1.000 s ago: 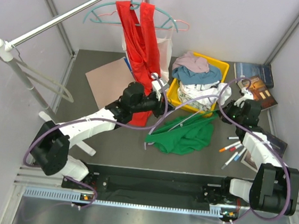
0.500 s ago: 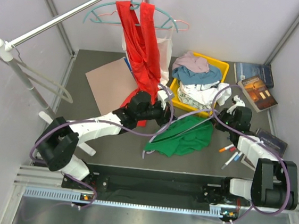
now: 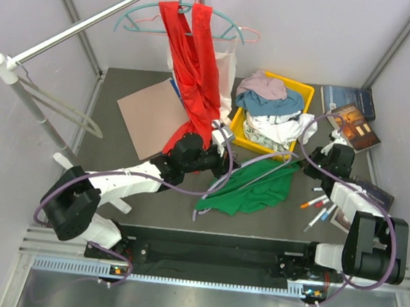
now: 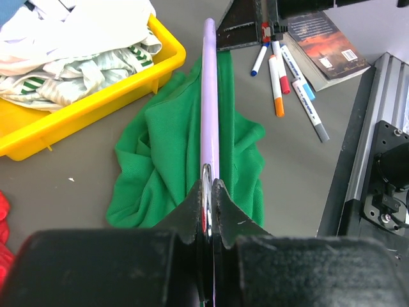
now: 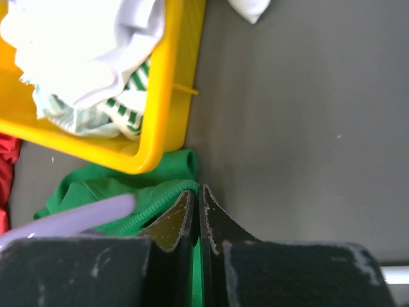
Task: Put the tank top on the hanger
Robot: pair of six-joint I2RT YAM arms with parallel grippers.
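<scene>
The bright green tank top [image 3: 252, 189] lies crumpled on the grey table in front of the yellow bin. The pale lavender hanger [image 3: 262, 167] stretches across its top. My left gripper [image 3: 221, 155] is shut on the hanger's hook end. In the left wrist view the hanger's bar [image 4: 209, 96] runs straight away from my left gripper [image 4: 209, 187] over the tank top [image 4: 160, 160]. My right gripper [image 3: 315, 165] is shut on the tank top's ribbed edge [image 5: 160, 195] at the right end. In the right wrist view the gripper [image 5: 197, 193] pinches that edge, and the hanger's tip [image 5: 70, 219] shows to its left.
The yellow bin [image 3: 307, 98] of clothes stands just behind the tank top. Markers [image 3: 317, 205] and books [image 3: 352, 117] lie at the right. A red tank top [image 3: 196, 64] hangs from teal and pink hangers on the rail. Cardboard [image 3: 151, 111] lies at the back left.
My left gripper has shifted slightly nearer with the hanger. My right gripper dipped toward the tank top's right end, then drew back right. The green fabric is stretched a little.
</scene>
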